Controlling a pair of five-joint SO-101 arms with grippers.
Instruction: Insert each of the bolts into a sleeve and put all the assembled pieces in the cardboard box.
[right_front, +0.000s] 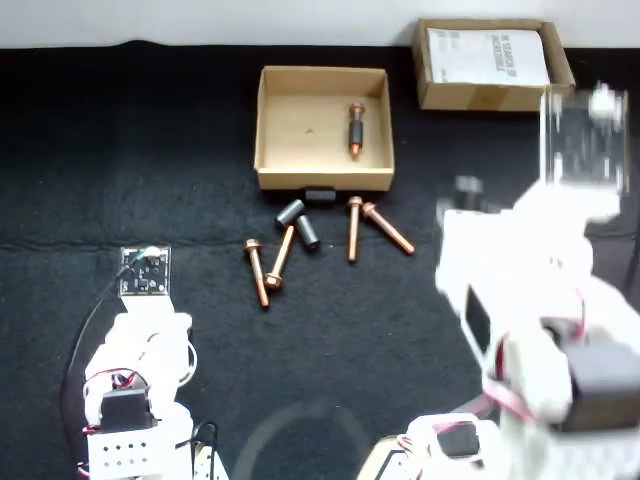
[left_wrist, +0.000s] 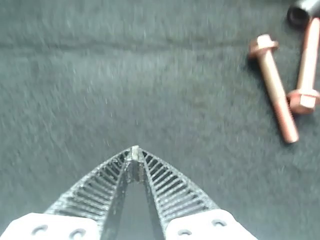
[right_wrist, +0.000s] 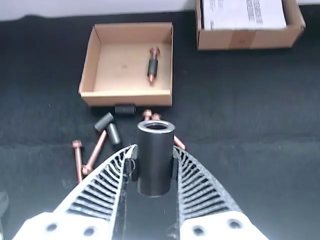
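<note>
Right gripper (right_wrist: 154, 150) is pinching one sleeve (right_wrist: 155, 162), I am holding its open end free so a bolt can enter | left gripper (left_wrist: 135, 151) is resting pressed together, empty | loose bolts (right_front: 353, 228) are lying at 6 o'clock from cardboard box (right_front: 325, 180), one assembled piece (right_front: 356, 128) inside.

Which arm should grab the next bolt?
Left, likely. The left gripper is shut and empty, with two bolts lying close ahead; the right gripper is clamped on a sleeve.
</note>
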